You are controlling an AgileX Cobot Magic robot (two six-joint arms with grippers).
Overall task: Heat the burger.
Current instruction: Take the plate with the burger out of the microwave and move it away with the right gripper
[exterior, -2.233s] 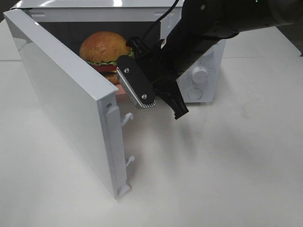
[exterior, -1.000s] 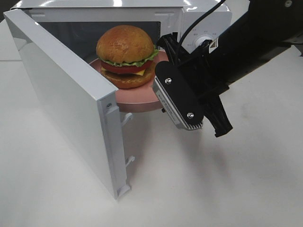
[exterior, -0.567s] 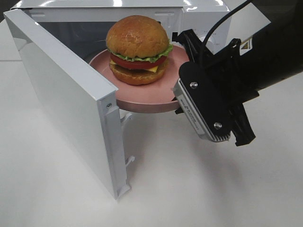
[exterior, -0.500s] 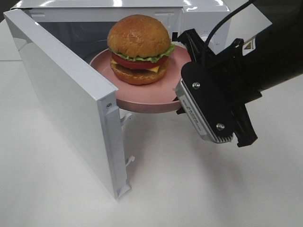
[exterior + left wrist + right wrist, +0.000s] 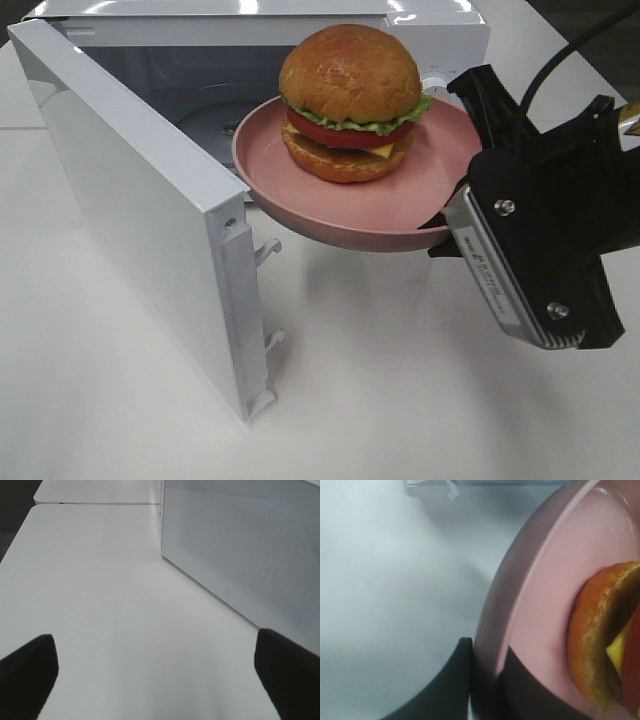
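Note:
The burger point(image 5: 350, 100), with a glossy brown bun, lettuce, tomato and patty, sits on a pink plate point(image 5: 330, 215). The plate hangs in the air in front of the open microwave point(image 5: 440, 35). My right gripper point(image 5: 447, 218) is shut on the plate's right rim. The right wrist view shows the plate's rim point(image 5: 520, 595) pinched between the dark fingers point(image 5: 452, 685), with the burger point(image 5: 597, 635) at the edge. My left gripper point(image 5: 160, 675) is open over the bare table beside the microwave's open door, with nothing between its fingertips point(image 5: 27, 672).
The microwave's white door point(image 5: 130, 200) stands wide open to the left, with its latch hooks point(image 5: 268, 250) pointing at the plate. The control knobs are partly hidden behind the plate and arm. White tabletop point(image 5: 380, 380) lies in front.
My right gripper has drawn the plate with the burger out of the microwave cavity, toward the front right and higher. The left gripper stays open.

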